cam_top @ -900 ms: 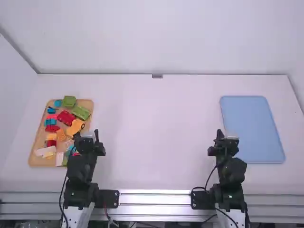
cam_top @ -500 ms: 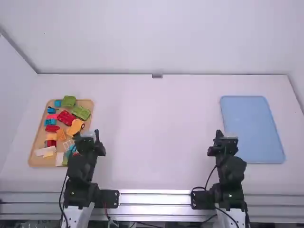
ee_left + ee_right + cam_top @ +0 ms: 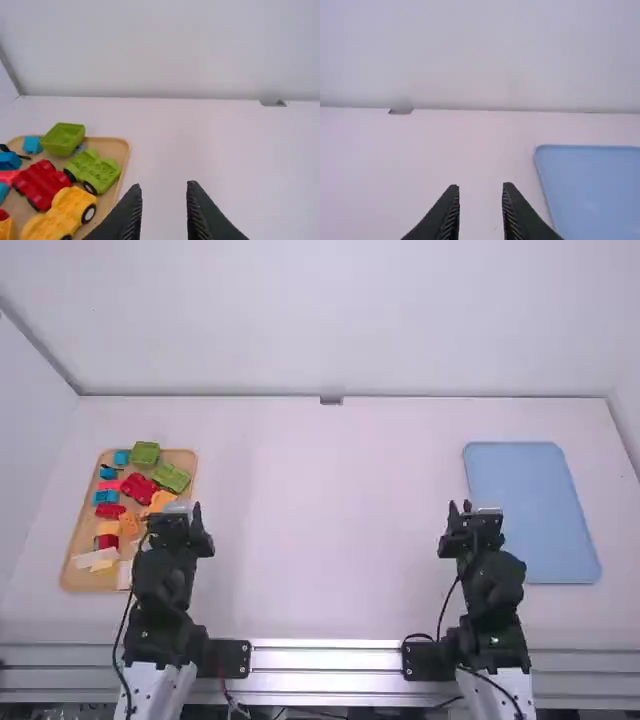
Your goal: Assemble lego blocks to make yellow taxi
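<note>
Yellow car (image 3: 65, 212) lies on the tray (image 3: 112, 145), nearest the left pincer (image 3: 164, 186)

Two robot arms stand at a white counter (image 3: 330, 540). The tray, wooden and strewn with toy cars and coloured blocks, lies toward its left side. On the tray's right-hand part sits the yellow car, wheels showing, partly hidden in the high view by the left pincer. It looks like the likely base for the taxi.

The left pincer hangs by the tray's right edge, its fingers slightly parted, with nothing between them. From it, the car lies a little to the left and slightly farther from the robot. The car's long axis runs aslant, one end pointing away and rightward to the tray's right edge, the other back toward the tray's middle.

Past the car, on the tray, are a red car (image 3: 42, 187) and a green car (image 3: 95, 170); a careless grasp might nudge them.

The right pincer (image 3: 480, 186), also slightly open and empty, is well to the right of the tray. So the left arm seems the one to reach, probably turning its fingers to close across the car's narrow width. Assembly appears not yet begun.
</note>
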Available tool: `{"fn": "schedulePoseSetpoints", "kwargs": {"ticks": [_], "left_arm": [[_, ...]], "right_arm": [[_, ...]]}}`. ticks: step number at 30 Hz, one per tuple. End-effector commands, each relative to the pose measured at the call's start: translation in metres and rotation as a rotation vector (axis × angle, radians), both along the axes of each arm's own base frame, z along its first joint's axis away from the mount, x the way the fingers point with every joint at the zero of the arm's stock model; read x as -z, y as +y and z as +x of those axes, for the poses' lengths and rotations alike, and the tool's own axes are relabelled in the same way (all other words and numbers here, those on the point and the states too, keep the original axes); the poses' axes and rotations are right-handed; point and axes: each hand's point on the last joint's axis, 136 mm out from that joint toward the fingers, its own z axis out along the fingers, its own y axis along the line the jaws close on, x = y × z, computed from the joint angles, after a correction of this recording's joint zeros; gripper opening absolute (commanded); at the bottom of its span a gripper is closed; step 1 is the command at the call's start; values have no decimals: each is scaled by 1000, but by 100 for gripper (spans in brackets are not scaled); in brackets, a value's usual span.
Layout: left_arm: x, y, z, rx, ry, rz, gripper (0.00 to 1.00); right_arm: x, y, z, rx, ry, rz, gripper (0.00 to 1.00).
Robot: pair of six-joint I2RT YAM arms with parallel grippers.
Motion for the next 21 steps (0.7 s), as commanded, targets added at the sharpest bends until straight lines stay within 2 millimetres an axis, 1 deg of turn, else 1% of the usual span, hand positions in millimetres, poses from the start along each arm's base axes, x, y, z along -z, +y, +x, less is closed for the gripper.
{"fn": "schedulePoseSetpoints", "kwargs": {"ticks": [1, 6, 9, 14, 17, 18, 20, 21], "left_arm": [[-18, 8, 3, -45, -7, 33, 29], [-29, 17, 9, -93, 27, 92, 37], [-40, 24, 16, -133, 38, 110, 44], [-52, 33, 25, -185, 61, 134, 53], [-59, 42, 31, -228, 78, 153, 59], [-63, 48, 34, -257, 87, 160, 61], [-67, 59, 37, -298, 106, 152, 65], [-67, 60, 38, -299, 115, 153, 67]], "right_arm": [[-26, 4, 5, -14, -31, -28, 28], [-43, 14, 16, -59, -23, -112, 37], [-54, 24, 27, -98, -16, -197, 44], [-67, 38, 42, -147, -7, -269, 53], [-75, 47, 54, -168, -4, -295, 58], [-80, 50, 61, -166, -3, -293, 61], [-86, 50, 71, -146, 1, -286, 65], [-87, 51, 74, -145, 3, -288, 66]]}}
